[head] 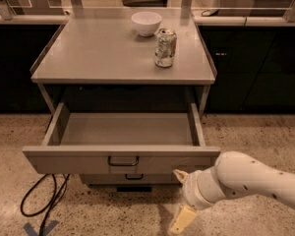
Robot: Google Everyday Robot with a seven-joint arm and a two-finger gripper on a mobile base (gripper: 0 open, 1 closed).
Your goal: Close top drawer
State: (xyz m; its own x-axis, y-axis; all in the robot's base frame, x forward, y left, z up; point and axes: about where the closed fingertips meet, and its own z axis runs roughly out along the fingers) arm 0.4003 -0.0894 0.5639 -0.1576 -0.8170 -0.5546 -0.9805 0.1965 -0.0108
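Top drawer (78, 160) pulled far out, grey, dark centre handle (123, 161). Claw (177, 199) spread apart just below its right front; lower drawer (101, 179) mostly hidden.

I see the grey top drawer (78, 160) with its dark handle (123, 161), under a grey table (103, 58) carrying a white bowl (146, 22) and a silvery can (165, 48). My white arm's (250, 178) end effector (179, 199), below the drawer's right corner, spreads pale tan fingers (183, 219). The floor (265, 132) is speckled beige.
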